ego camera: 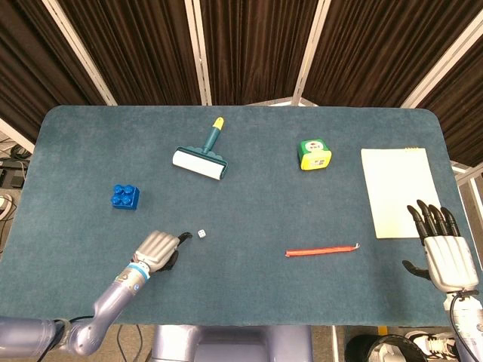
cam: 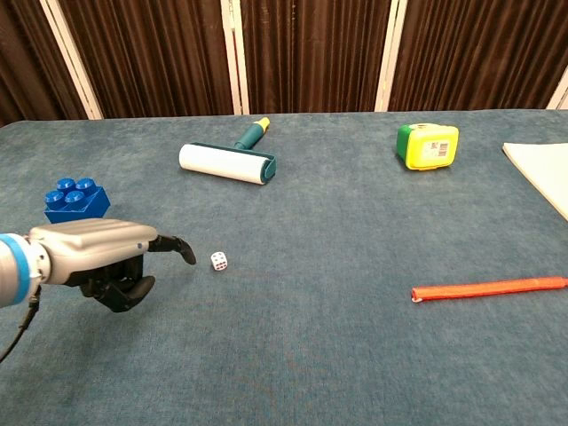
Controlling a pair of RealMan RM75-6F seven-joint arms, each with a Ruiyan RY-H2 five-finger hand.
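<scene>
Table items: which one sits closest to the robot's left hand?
The small white die, lying just past the left hand's outstretched finger, apart from it. The blue brick is next nearest.

Head cam sits high, looking steeply down on the whole tabletop (ego camera: 249,219). Chest cam's low, near the front edge, facing the curtains. Both catch the lint roller (ego camera: 199,162) (cam: 225,163) and the stuff around it.

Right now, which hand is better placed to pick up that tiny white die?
The left hand: it hovers just beside the small white die, while the right hand sits far across the table.
</scene>
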